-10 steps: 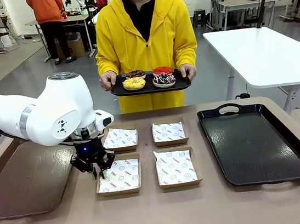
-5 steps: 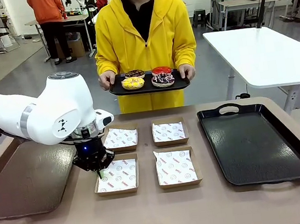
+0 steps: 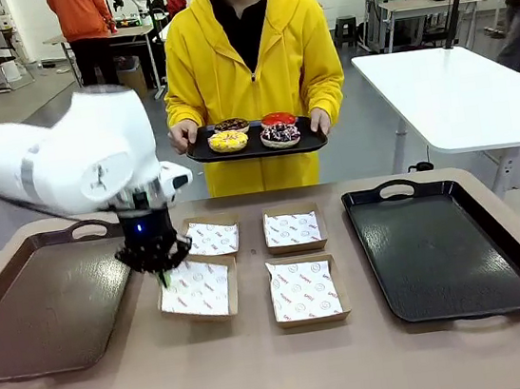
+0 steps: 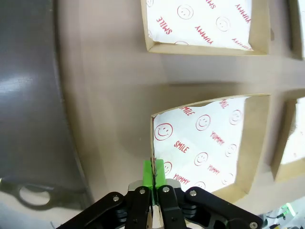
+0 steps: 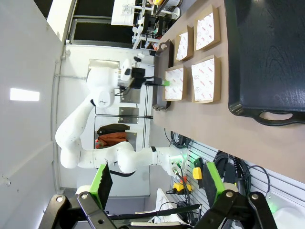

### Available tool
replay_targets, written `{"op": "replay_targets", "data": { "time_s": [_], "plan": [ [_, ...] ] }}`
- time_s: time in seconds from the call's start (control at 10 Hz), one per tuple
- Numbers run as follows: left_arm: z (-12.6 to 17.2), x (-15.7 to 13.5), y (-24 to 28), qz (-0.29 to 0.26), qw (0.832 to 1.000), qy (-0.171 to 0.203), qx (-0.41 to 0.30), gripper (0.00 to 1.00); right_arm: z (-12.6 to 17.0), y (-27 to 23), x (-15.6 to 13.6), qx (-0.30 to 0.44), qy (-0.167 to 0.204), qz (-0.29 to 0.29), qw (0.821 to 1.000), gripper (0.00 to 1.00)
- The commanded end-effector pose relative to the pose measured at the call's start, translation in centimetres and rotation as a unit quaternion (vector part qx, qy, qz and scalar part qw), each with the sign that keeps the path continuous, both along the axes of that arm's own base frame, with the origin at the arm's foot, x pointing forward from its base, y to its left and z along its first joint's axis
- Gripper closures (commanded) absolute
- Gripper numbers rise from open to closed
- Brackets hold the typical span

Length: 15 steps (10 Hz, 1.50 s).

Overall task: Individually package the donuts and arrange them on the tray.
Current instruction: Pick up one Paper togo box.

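The tabletop [image 3: 265,376] carries a dark tray [image 3: 45,309] by its left edge and a black tray [image 3: 440,248] by its right edge, each with nothing lying on it. Beyond the far edge stands a person [image 3: 251,52] in a yellow hooded top, both hands holding a smaller black tray [image 3: 253,152] well above the tabletop. The donuts lie on it in two rows: yellow-iced [image 3: 228,141] and purple [image 3: 280,135] in front, chocolate-brown [image 3: 231,125] and red [image 3: 279,119] behind. Four paper-lined cardboard boxes sit two by two in the middle of the tabletop, between the large trays. The near-left box [image 3: 198,290] lies askew to the others, and its left side looks raised. The left gripper [image 3: 162,276] has its green pads [image 4: 153,172] pressed together on that box's left wall and paper lining. The right gripper [image 5: 156,174] hangs off to the right side, jaws spread wide and holding nothing.
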<state>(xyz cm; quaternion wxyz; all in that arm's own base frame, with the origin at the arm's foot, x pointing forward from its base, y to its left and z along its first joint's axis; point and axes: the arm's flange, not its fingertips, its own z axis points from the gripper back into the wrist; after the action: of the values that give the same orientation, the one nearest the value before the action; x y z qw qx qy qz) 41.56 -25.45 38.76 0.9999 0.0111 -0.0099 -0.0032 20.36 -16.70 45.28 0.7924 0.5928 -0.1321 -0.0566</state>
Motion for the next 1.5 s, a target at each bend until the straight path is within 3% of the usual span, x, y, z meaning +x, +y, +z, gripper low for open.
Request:
{"op": "replay_targets", "data": {
  "time_s": [0.0,0.4,0.7,0.9,1.4],
  "plan": [
    [5.4,1.4,0.4,-0.010,1.000,-0.003,0.004,1.00,0.0,-0.1,0.1,0.007,-0.009,0.002,1.000,0.00],
    [10.5,8.3,0.9,-0.027,0.999,-0.012,0.018,1.00,0.0,-0.1,0.1,0.007,-0.009,0.002,1.000,0.00],
    [10.8,13.0,1.6,-0.019,1.000,-0.018,0.006,1.00,0.0,-0.1,0.1,0.007,-0.009,0.002,1.000,0.00],
    [9.6,13.6,1.3,-0.028,0.999,-0.015,-0.007,1.00,0.0,-0.1,0.1,0.007,-0.009,0.002,1.000,0.00],
    [10.2,13.0,2.0,-0.012,1.000,-0.020,-0.001,1.00,0.0,-0.1,0.1,0.007,-0.009,0.002,1.000,0.00]
  ]
}}
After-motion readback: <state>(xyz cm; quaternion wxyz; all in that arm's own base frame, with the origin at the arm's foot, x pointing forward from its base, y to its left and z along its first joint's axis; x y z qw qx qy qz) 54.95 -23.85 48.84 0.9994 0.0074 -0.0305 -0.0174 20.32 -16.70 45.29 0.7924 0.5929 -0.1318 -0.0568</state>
